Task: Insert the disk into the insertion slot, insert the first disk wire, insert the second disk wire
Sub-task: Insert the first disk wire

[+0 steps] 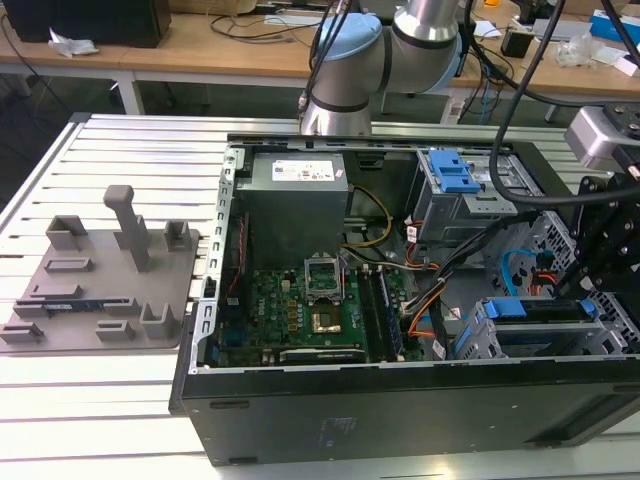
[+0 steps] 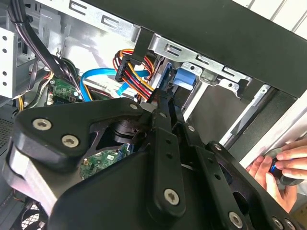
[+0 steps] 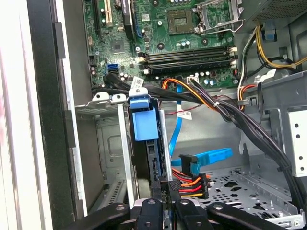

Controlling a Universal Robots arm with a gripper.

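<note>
The disk [image 1: 540, 308] in its blue caddy sits inside the insertion slot [image 1: 470, 340], the grey cage at the case's corner on the exterior view's right. In the first wrist view the caddy's blue tab [image 3: 144, 122] stands at the cage mouth [image 3: 108, 143]. My gripper [image 3: 164, 191] hangs over the disk's rear edge with its fingers together. A black connector with red, orange and yellow wires [image 3: 192, 184] lies right beside the fingertips. A blue flat wire [image 3: 211, 155] lies loose next to it. In the second wrist view the gripper [image 2: 165, 98] points at the coloured wires [image 2: 136, 62] and the blue wire [image 2: 96, 76].
The motherboard [image 1: 310, 310] and the power supply [image 1: 297, 195] fill the case's left half in the exterior view. A grey bay with a blue latch [image 1: 450, 175] stands behind the slot. A grey fixture plate [image 1: 100, 280] lies outside the case on the exterior view's left. A person's hand [image 2: 283, 167] rests outside the case wall.
</note>
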